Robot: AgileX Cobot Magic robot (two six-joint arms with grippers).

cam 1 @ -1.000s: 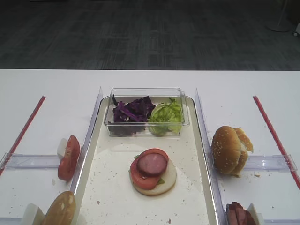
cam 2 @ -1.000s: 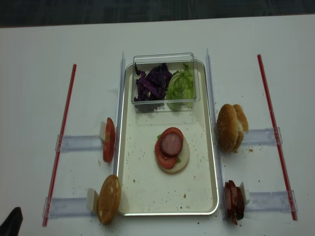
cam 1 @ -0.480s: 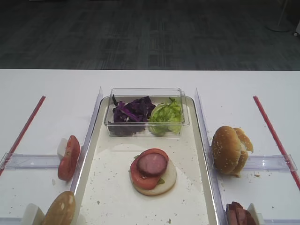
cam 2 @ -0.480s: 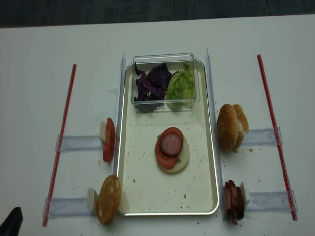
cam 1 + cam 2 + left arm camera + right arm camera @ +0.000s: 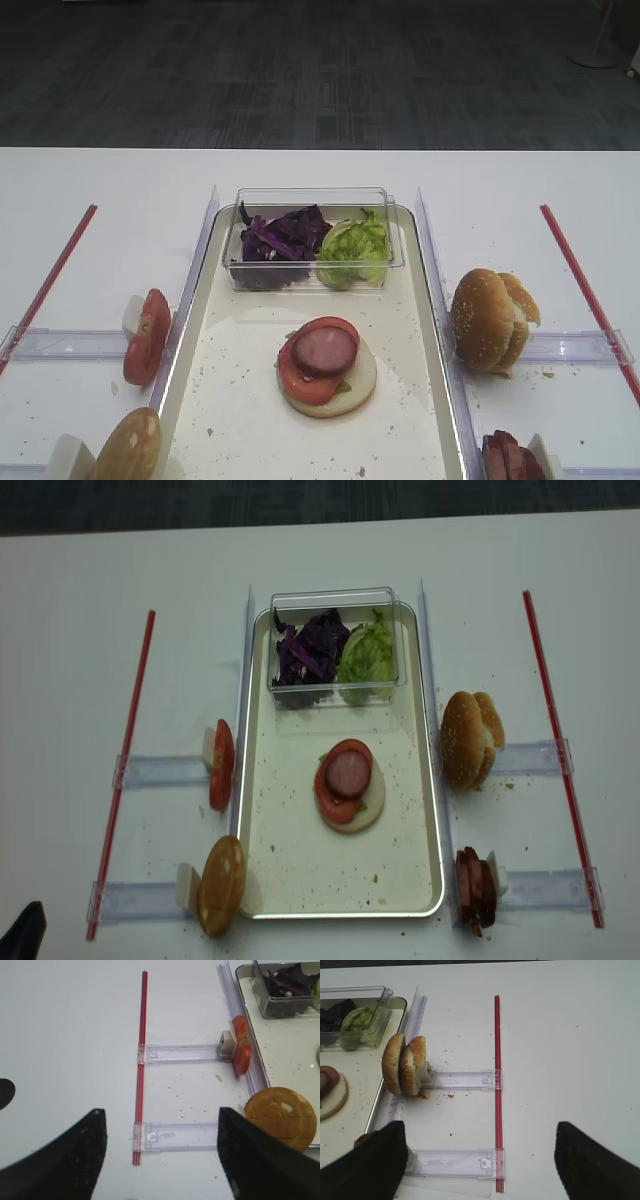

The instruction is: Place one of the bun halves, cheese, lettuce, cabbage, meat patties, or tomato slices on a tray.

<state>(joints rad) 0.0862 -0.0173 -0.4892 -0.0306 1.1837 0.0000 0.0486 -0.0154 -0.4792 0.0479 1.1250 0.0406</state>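
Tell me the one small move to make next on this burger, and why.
Probably bring the right pincer, which is open and holding nothing, toward the bun halves standing on edge just right of the tray. The stack on the tray shows a bun base, tomato and a meat patty on top, with no upper bun.

- We find no readable text, label, brand, number or sign in any view.
- The long cream-white tray with a metallic rim (image 5: pixel 430 780) and the small clear plastic box (image 5: pixel 335 598) at its far end carry no print.
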